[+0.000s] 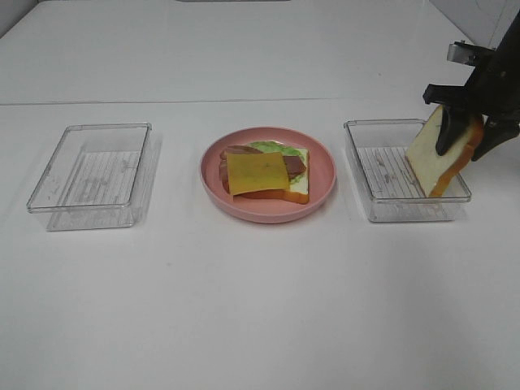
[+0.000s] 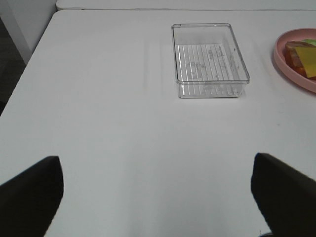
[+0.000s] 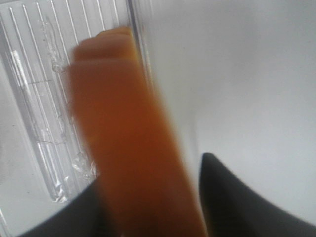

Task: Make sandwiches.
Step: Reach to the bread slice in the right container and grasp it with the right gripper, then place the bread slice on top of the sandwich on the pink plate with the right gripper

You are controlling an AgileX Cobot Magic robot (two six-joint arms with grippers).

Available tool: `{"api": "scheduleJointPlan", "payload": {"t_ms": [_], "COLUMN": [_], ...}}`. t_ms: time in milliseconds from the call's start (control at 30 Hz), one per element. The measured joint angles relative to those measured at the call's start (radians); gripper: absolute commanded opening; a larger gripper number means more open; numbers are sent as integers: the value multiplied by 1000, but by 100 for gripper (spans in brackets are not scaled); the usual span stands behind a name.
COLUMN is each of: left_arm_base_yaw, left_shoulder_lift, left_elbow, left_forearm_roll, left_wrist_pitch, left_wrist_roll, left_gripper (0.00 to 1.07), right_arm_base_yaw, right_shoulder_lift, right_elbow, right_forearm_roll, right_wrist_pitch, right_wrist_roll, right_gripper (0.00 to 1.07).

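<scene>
An open sandwich (image 1: 264,172) lies on the pink plate (image 1: 268,213): a bread slice under lettuce, bacon and a yellow cheese slice (image 1: 256,172). A second bread slice (image 1: 431,150), white with an orange-brown crust, stands tilted on edge over the right clear tray (image 1: 382,207). My right gripper (image 1: 465,146) is shut on it from above. The right wrist view shows its blurred crust (image 3: 128,138) between the dark fingers (image 3: 237,197). My left gripper (image 2: 158,197) is open over bare table, out of the exterior high view.
An empty clear tray (image 1: 49,207) sits left of the plate, and also appears in the left wrist view as tray (image 2: 210,89) beside the plate's edge (image 2: 291,69). The right tray's ribbed floor (image 3: 34,98) lies under the held slice.
</scene>
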State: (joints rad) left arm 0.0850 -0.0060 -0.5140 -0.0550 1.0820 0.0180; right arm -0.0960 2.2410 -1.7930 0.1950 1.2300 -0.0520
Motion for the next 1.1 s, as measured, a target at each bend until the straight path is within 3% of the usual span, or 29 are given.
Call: {"api": "scheduleJointPlan", "payload": {"t_ms": [33, 67, 567, 867, 967, 1033, 1067, 1100], "left_arm_base_yaw": [0, 0, 0, 0, 0, 0, 0, 0], "left_shoulder_lift": [0, 0, 0, 0, 0, 0, 0, 0], "left_elbow": [0, 0, 0, 0, 0, 0, 0, 0], "left_forearm_roll": [0, 0, 0, 0, 0, 0, 0, 0], "left_wrist_pitch": [0, 0, 0, 0, 0, 0, 0, 0], "left_wrist_roll": [0, 0, 0, 0, 0, 0, 0, 0], "left_gripper": [98, 98, 98, 98, 98, 98, 98, 98], "right_arm_base_yaw": [0, 2, 10, 0, 1, 1, 1, 1], "right_shoulder_lift": [0, 0, -19, -158, -203, -235, -235, -260], "right_elbow": [0, -1, -14, -75, -77, -64, -64, -24], "right_forearm_roll": [0, 14, 1, 0, 60, 190, 190, 299], "right_wrist_pitch": [0, 0, 5, -5, -4, -6, -6, -6], "right_wrist_roll": [0, 1, 13, 33, 35, -16, -16, -66], "right_gripper": [17, 0, 0, 0, 0, 0, 0, 0]}}
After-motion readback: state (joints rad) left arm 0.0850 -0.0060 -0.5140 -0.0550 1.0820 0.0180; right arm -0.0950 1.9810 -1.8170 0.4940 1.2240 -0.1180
